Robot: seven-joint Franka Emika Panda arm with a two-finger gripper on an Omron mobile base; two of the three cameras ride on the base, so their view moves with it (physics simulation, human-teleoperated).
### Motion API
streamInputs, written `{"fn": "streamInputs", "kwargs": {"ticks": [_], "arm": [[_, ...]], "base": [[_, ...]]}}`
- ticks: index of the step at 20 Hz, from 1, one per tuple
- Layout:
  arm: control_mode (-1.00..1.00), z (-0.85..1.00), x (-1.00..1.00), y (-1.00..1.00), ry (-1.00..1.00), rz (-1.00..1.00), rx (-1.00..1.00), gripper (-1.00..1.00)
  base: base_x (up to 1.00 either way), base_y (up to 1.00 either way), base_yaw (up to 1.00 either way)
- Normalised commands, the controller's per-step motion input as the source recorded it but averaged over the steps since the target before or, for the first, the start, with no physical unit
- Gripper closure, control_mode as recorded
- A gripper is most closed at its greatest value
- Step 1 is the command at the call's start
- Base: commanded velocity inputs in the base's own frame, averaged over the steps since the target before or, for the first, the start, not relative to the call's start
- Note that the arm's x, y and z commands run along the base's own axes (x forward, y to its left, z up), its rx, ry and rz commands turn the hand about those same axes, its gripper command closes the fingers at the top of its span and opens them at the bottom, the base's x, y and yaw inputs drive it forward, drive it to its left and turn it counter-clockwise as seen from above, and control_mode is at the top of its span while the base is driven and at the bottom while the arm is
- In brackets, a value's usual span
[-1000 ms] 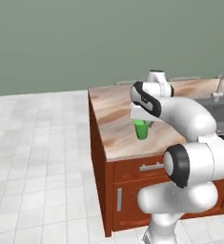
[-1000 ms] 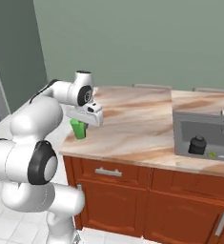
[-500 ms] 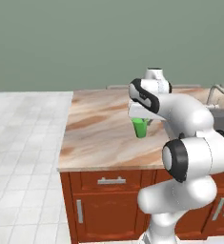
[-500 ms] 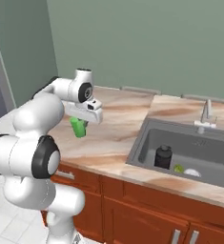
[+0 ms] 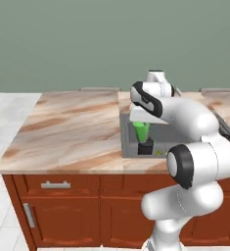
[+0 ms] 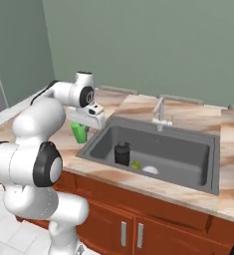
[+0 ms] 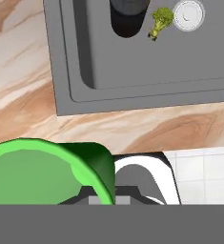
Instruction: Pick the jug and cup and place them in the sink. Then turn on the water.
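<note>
The end effector (image 6: pixel 81 130) holds the green cup (image 6: pixel 79 133) by its rim above the table beside the sink (image 6: pixel 195 169) (jug (image 6: pixel 122 153) already inside), a light, stiff, likely slippery plastic piece.

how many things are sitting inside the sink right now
2: the jug by the sink's front-left wall, and a small yellow-green lump beside it. The cup hangs in the gripper over the counter.

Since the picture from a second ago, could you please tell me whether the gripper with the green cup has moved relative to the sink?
Yes. The gripper, shut on the cup, has come much closer to the sink: it now hangs by the basin's near-left rim, where before it was far along the counter.
</note>
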Motion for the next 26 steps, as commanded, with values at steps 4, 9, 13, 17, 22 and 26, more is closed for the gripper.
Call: {"fn": "streamInputs", "kwargs": {"ticks": [4,9,13,17,22,26], "arm": [[1.0,0.0,0.0,0.0,0.0,0.0,0.0,1.0],[1.0,0.0,0.0,0.0,0.0,0.0,0.0,1.0],[1.0,0.0,0.0,0.0,0.0,0.0,0.0,1.0],[1.0,0.0,0.0,0.0,0.0,0.0,0.0,1.0],[1.0,0.0,0.0,0.0,0.0,0.0,0.0,1.0],[1.0,0.0,0.0,0.0,0.0,0.0,0.0,1.0]], "base": [[0.0,-1.0,0.02],[0.06,-1.0,0.02],[0.46,-1.0,0.02],[0.73,-0.76,0.0],[0.23,-0.08,-0.09],[-0.15,0.0,-0.22]]}}
